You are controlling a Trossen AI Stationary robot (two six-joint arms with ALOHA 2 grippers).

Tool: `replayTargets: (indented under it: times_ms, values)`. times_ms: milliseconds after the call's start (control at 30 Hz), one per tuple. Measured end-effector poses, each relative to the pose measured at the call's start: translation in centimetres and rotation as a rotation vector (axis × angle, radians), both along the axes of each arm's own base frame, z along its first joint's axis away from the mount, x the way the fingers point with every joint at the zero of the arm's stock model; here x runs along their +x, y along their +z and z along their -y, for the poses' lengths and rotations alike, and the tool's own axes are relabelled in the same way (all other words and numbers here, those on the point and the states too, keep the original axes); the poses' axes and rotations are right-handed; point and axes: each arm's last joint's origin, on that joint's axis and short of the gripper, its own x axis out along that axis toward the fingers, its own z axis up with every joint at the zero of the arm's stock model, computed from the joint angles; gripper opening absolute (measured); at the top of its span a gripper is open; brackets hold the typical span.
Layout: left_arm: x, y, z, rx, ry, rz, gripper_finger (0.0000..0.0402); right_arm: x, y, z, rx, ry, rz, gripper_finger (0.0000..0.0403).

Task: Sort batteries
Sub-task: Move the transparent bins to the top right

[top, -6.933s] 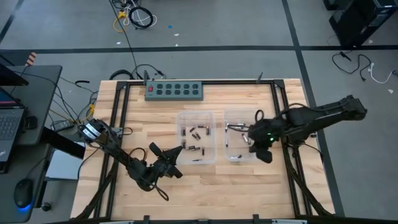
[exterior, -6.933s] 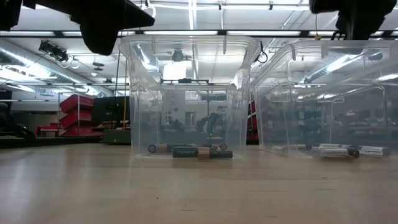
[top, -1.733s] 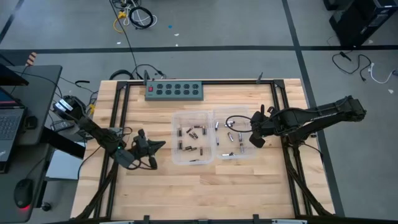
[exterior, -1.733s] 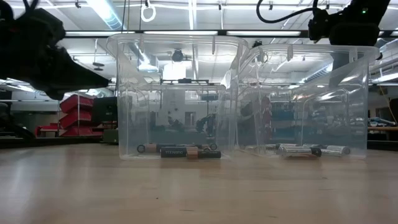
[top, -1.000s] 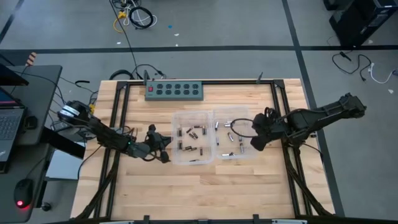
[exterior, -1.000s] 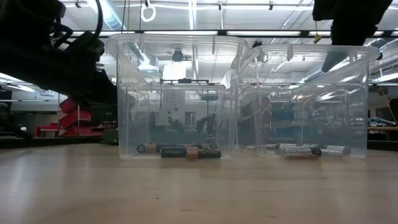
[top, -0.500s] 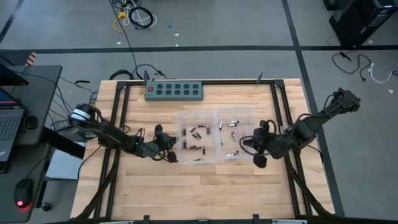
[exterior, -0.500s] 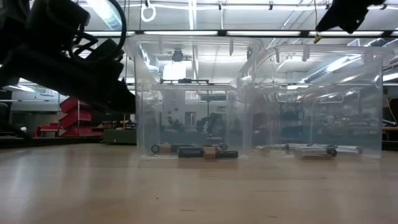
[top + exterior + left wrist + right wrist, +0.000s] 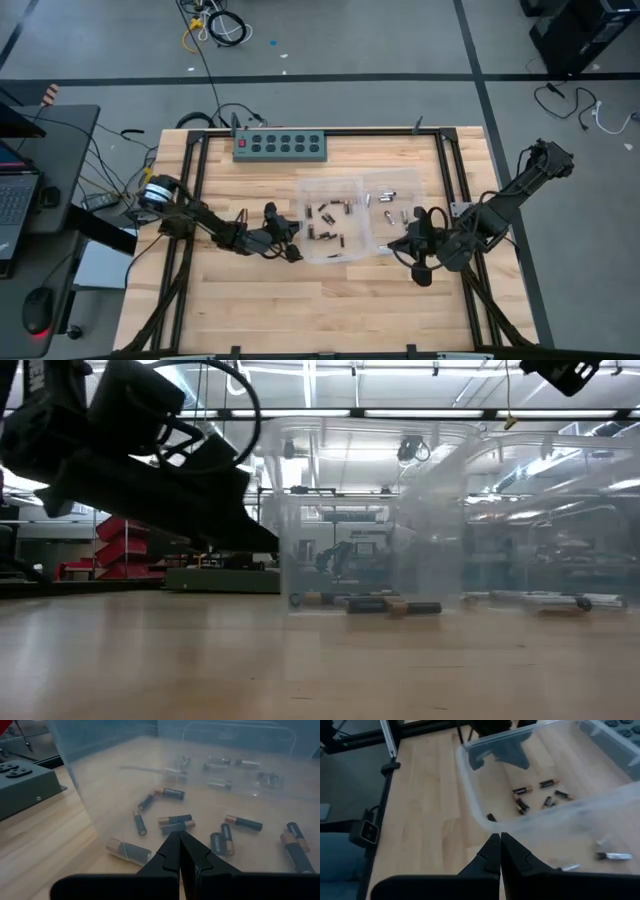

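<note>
Two clear plastic bins stand side by side on the wooden table. The left bin (image 9: 335, 232) holds dark and copper-topped batteries (image 9: 175, 820) lying on its floor. The right bin (image 9: 393, 212) holds silvery batteries (image 9: 392, 205). My left gripper (image 9: 293, 243) is shut, low over the table, at the left bin's left wall. My right gripper (image 9: 400, 243) is shut and raised over the right bin's near edge; in its wrist view the tips (image 9: 496, 837) hang above the bins, touching nothing that I can see. My left gripper pushes with the tips of its shut fingers (image 9: 177, 837) against the outside of the left bin's left wall (image 9: 100, 820), low down. The fingers come nearly level from the table's left. The bin stands upright on the table, its right wall against the other bin.
A green power strip (image 9: 280, 147) lies at the table's far edge, behind the bins. Bare wood stretches along the near edge (image 9: 330, 310). A laptop (image 9: 15, 195) and cables sit beyond the table's left side.
My left gripper, shut throughout, has gone toward the table's right edge. The left bin has slid right before it, and the right bin beside it has slid right too. My right gripper, also shut, has risen a little and turned.
</note>
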Motion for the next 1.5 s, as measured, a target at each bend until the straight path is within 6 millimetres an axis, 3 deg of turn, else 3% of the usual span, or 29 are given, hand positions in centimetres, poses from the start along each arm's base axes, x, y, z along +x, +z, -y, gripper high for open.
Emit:
replayTargets:
  times_ms: [333,633,800,1067,1200,1367,1500]
  values:
    - [3.3,-0.3,-1.1,-0.007,0.064,0.036,0.0000,-0.3,-0.8,-1.7,0.112,0.045,-0.061,0.0000]
    - [3.8,-0.1,-3.6,0.048,0.130,0.017,0.0000,-1.1,-1.2,-2.0,0.150,-0.008,-0.107,0.0000]
    - [3.8,0.8,-3.8,0.120,0.118,0.008,0.0000,-1.5,-1.8,-1.5,0.164,-0.085,-0.166,0.0000]
    - [1.4,4.8,-1.4,0.310,0.060,0.003,0.0000,-1.6,-1.8,-1.5,0.164,-0.095,-0.169,0.0000]
    - [-0.6,6.6,1.4,0.435,-0.134,-0.023,0.0000,-1.6,-1.8,-1.4,0.145,-0.098,-0.157,0.0000]
    - [-1.7,7.1,4.5,0.434,-0.459,0.018,0.0000,-1.5,-1.7,-1.3,0.092,-0.085,-0.140,0.0000]
    - [-1.9,6.4,5.5,0.310,-0.565,0.034,0.0000,-1.5,-1.7,-1.3,0.071,-0.084,-0.131,0.0000]
